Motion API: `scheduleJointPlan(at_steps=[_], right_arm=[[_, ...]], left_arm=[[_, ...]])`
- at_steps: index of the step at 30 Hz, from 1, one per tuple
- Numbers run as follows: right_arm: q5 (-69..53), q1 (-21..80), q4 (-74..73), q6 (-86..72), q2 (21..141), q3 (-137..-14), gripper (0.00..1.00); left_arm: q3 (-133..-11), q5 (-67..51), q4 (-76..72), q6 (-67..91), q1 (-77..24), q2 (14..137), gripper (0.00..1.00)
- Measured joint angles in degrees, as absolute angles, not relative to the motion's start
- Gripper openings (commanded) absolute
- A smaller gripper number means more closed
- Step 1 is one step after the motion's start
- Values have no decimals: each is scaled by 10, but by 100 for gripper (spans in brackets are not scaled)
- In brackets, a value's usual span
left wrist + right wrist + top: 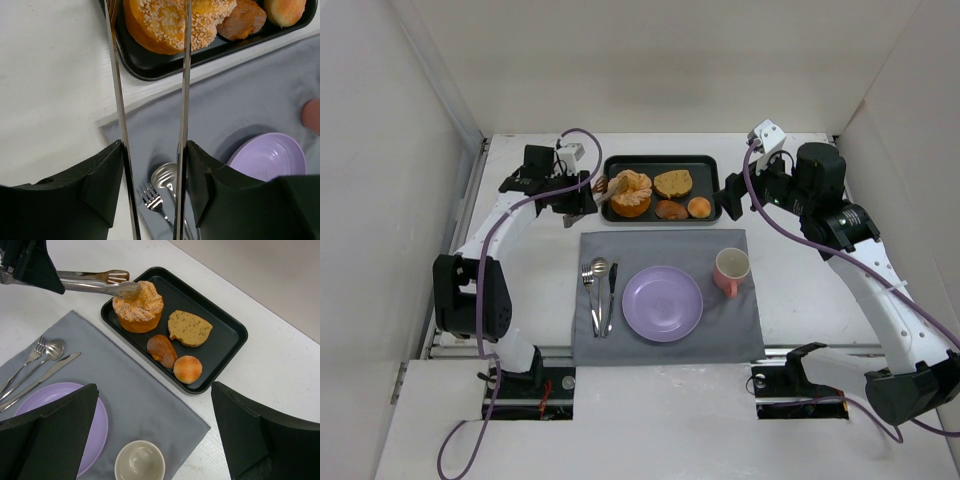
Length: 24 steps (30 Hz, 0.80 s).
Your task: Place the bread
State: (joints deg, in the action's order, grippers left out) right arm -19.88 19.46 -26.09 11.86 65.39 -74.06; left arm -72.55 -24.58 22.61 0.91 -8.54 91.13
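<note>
The bread (631, 193), a large golden ring pastry with a pale crumbly top, sits at the left end of the black tray (710, 160); it also shows in the left wrist view (170, 22) and the right wrist view (138, 307). My left gripper (572, 198) (152, 167) is shut on metal tongs (598, 186) (120, 100) (90, 286). One tong arm lies over the bread's top, the other past its outer side. The purple plate (662, 303) (270, 155) (45, 397) is bare. My right gripper (732, 195) (154, 386) is open and empty just right of the tray's right end.
The tray also holds a brown slice (673, 183), a small dark piece (670, 209) and a small bun (699, 207). On the grey mat (650, 250) lie the cutlery (599, 290) and a pink cup (731, 270). White walls enclose the table.
</note>
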Motion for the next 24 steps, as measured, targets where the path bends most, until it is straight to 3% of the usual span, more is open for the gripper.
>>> scheduleJointPlan(at_steps=[4,11,14,24], right_arm=[[-199,195,-261,118,654,-741,100],[-194,195,-261,119,654,-741,100],[-194,195,-261,119,654,-741,100],[-193,195,-261,119,654,-741,100]], left_arm=[[-732,-255,230,8,-86,921,41],[-736,-265,237,3,-86,922,9],[-736,-266,238,1,-86,922,4],[-758,-268,252,10,-86,913,3]])
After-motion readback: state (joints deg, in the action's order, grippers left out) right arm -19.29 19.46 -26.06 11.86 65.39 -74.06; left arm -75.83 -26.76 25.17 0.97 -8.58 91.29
